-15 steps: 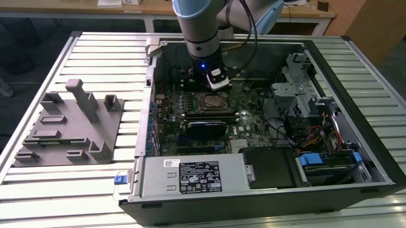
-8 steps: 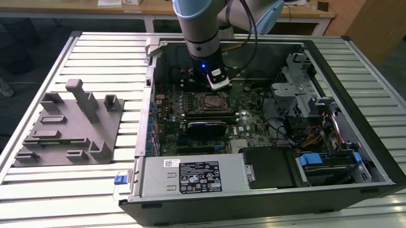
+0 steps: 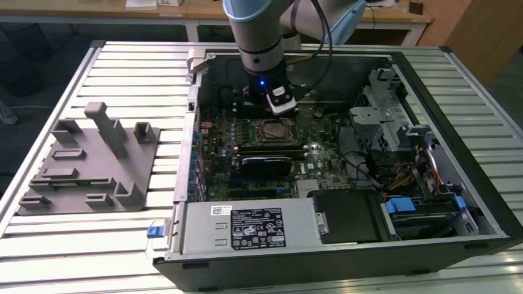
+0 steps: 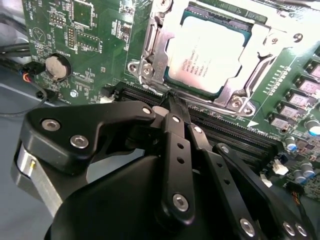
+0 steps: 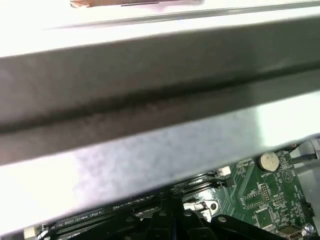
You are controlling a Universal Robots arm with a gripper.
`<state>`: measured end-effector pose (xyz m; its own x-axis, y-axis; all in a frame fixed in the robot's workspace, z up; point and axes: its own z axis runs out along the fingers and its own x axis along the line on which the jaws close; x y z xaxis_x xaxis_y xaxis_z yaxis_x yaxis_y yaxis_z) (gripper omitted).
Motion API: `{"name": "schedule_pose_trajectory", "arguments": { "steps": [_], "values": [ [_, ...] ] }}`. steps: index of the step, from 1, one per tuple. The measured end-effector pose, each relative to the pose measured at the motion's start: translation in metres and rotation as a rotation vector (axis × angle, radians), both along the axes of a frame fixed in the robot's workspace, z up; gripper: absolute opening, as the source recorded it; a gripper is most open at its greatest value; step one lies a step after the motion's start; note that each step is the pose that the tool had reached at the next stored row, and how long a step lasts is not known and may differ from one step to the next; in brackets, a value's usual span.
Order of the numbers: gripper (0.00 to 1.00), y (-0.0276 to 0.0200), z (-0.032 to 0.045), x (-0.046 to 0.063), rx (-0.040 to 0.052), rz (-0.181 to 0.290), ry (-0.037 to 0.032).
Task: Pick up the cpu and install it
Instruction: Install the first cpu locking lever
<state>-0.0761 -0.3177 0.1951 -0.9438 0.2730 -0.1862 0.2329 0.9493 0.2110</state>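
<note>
Exterior view overlooks case; both wrist views close over motherboard.

We see the cpu sitting flat in its socket on the green board, silvery square top facing up with a thin darker rim, metal frame around its edges. In the exterior view the cpu sits mid-board inside the open case.

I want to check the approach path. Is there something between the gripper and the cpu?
Only the socket's metal frame. In the second wrist view the cpu already lies in its socket, and the shut gripper sits just beside the socket's edge, holding nothing, with only the socket's metal frame between them.
</note>
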Motion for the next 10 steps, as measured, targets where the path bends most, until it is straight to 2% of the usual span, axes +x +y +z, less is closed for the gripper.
{"name": "schedule_pose_trajectory", "arguments": {
  "steps": [10],
  "values": [
    [0.11,0.0000,0.0175,0.000,0.0000,0.000,0.0000]
  ]
}}
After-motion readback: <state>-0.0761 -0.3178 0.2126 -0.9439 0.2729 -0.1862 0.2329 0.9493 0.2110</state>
